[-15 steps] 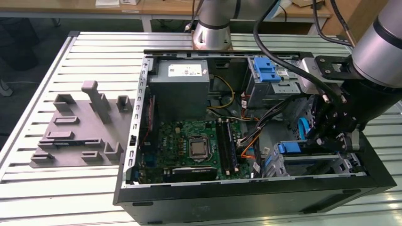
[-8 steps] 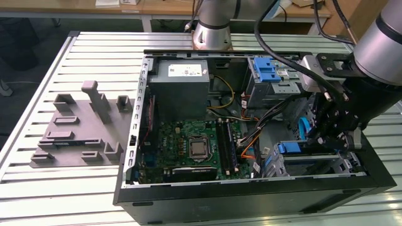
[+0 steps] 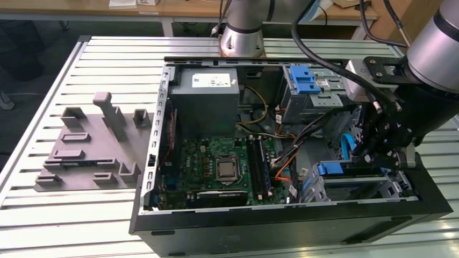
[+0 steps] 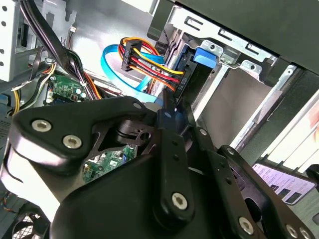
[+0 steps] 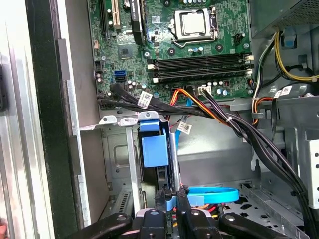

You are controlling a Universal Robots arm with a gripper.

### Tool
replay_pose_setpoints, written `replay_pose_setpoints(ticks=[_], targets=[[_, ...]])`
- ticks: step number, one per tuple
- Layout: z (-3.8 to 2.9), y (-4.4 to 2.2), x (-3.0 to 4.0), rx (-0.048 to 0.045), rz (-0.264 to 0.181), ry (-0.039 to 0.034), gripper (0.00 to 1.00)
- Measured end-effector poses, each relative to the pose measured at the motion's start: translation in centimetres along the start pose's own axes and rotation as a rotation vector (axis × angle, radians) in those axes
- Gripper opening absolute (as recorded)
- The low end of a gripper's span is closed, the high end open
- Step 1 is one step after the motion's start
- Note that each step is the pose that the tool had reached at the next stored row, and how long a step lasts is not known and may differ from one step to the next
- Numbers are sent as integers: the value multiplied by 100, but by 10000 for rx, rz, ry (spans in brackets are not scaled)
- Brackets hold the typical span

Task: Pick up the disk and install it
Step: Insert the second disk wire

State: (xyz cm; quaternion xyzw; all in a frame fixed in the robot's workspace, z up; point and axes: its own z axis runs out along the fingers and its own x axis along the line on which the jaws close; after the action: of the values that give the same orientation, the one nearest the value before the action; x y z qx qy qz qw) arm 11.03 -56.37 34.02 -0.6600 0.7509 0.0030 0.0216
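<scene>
A: Where is the black two-fingered tool (image 5: 171, 199) at this moment?

B: Inside the open black desktop computer case (image 3: 287, 228), which lies on its side on the slatted aluminium bench (image 3: 43, 215). In the exterior view the tool (image 3: 380, 156) hangs over the drive bay at the case's near corner, toward the exterior view's right.

A: And the flat silver hard drive in its blue plastic carrier (image 5: 153, 149)?

B: It stands on edge in the silver metal drive bay (image 5: 119, 164), its blue tab facing the first wrist view. In the exterior view the blue carrier (image 3: 337, 168) shows just beneath the tool.

A: Is the tool gripping it?

B: In the first wrist view the fingertips (image 5: 160, 195) sit close together at the drive's rear edge, with something thin and blue between them. I cannot tell whether they pinch the carrier or merely touch it.

A: What surrounds it?

B: A light blue flat ribbon cable (image 5: 214, 193) curls just beside the tool. The green motherboard (image 3: 222, 166) fills the middle of the case, beside the grey power supply box with a white sticker (image 3: 208, 102). A grey moulded plastic fixture (image 3: 93, 145) lies on the bench, toward the exterior view's left.
</scene>
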Motion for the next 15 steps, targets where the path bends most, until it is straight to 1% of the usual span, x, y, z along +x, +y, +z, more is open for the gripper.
replay_pose_setpoints(ticks=[3, 11, 15], targets=[[5, 0, 0, 0, 0, 5, 23], [59, 1, 7, 2, 30, 7, 23], [74, -5, 6, 3, 80, 8, 23]])
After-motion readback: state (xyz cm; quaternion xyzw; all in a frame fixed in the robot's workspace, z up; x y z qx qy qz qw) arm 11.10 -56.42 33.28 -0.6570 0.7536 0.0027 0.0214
